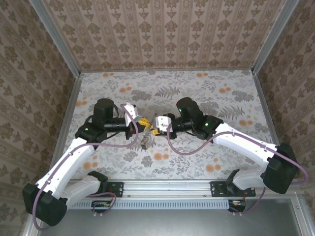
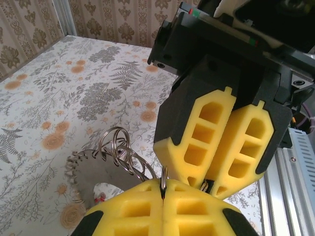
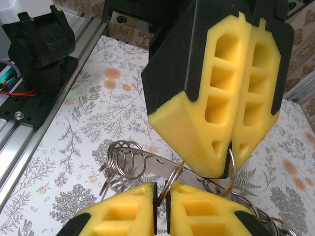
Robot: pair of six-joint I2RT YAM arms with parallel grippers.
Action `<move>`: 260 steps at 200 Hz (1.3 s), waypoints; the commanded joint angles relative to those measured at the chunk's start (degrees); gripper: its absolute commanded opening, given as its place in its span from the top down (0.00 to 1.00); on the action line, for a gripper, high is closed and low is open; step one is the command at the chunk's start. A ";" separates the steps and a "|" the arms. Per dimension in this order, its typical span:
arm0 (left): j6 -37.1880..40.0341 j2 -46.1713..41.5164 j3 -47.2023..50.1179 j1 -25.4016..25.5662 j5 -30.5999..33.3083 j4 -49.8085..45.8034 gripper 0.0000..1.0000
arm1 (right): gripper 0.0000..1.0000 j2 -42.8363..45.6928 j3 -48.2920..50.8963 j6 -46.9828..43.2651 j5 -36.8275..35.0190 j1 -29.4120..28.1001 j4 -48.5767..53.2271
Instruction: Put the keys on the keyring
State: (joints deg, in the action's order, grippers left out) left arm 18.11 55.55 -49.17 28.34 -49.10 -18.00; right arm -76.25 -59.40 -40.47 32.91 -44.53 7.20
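Note:
The keyring (image 2: pixel 91 172), a flat grey ring with a jagged rim, hangs tilted well above the table between both grippers. Several wire split rings (image 2: pixel 117 150) are threaded on it, and a red key head (image 2: pixel 101 198) shows through its centre. My left gripper (image 2: pixel 163 189) is shut on one thin wire ring (image 2: pixel 164 173) at its tips. My right gripper (image 3: pixel 162 196) meets it tip to tip. Its jaws stand a narrow gap apart, with a wire split ring (image 3: pixel 171 183) leaning loosely in that gap. In the top view the left gripper (image 1: pixel 142 126) and right gripper (image 1: pixel 155 129) touch mid-table, and the keyring (image 1: pixel 145 142) dangles below them.
The table (image 1: pixel 197 93) has a floral print with orange flowers. Patterned walls close it in at the back and sides. An aluminium rail (image 1: pixel 167 186) with both arm bases runs along the near edge. Purple cables (image 1: pixel 123 145) loop beside the arms.

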 commanded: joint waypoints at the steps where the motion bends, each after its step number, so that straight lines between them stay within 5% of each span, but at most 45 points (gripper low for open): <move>1: -1.58 -0.17 -2.72 -0.43 -1.77 1.15 1.00 | 0.85 -1.03 0.12 1.77 -1.33 -0.17 -1.29; 36: -1.68 -0.03 -2.54 -0.55 -1.96 0.97 1.00 | 0.87 -0.93 1.12 4.02 -1.61 -0.15 -5.45; 62: -1.42 -0.27 -2.23 -1.02 -1.17 0.13 1.00 | 1.00 -0.37 1.47 4.18 -1.61 -0.16 -6.06; 128: -12.61 5.00 -1.47 -8.03 -4.82 -0.64 1.00 | 1.00 3.20 5.70 6.64 -2.10 -0.18 -14.09; 161: -16.39 7.07 -1.37 -9.68 -3.02 -1.30 0.72 | 1.00 3.12 6.00 7.07 -2.01 -0.11 -15.36; 192: -16.10 3.71 -1.12 -10.77 -1.23 -2.42 0.57 | 1.00 2.75 5.72 7.44 -1.99 -0.18 -16.09; 210: -13.18 0.64 -0.85 -11.87 -2.02 -4.69 0.55 | 1.00 2.76 5.50 7.72 -1.88 -0.16 -16.43; 242: 0.36 -6.03 1.71 -11.70 -13.65 -7.55 0.55 | 1.00 2.77 5.00 8.02 -1.04 -0.14 -16.74; 260: 4.81 -9.10 3.56 -10.62 -13.40 -6.96 0.55 | 1.00 2.59 4.38 7.91 0.75 -0.16 -16.26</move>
State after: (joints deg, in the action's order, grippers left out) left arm 12.67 50.02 -48.16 16.60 -56.99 -22.83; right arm -75.33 -53.45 -33.56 29.39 -44.42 -6.24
